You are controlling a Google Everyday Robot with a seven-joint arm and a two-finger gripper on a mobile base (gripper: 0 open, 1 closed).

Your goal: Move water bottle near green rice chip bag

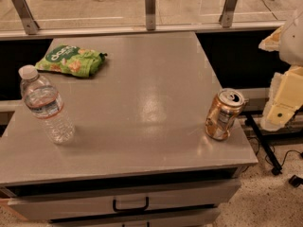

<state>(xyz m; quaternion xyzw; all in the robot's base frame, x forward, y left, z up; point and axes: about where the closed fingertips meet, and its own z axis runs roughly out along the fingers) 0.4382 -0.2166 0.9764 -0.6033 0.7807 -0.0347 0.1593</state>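
Note:
The water bottle [45, 104] is clear and ribbed with a white cap and a white-blue label. It stands upright near the left edge of the grey table [142, 103]. The green rice chip bag [72, 60] lies flat at the table's back left, behind the bottle and a short gap from it. My gripper [283, 100] is a cream-coloured assembly at the right edge of the view, off the table's right side and far from both the bottle and the bag. It holds nothing that I can see.
A gold drink can [223, 114] stands near the table's front right corner. A drawer with a black handle [130, 204] is under the tabletop. A glass railing with metal posts [150, 6] runs behind the table. Cables lie on the floor at the right [284, 164].

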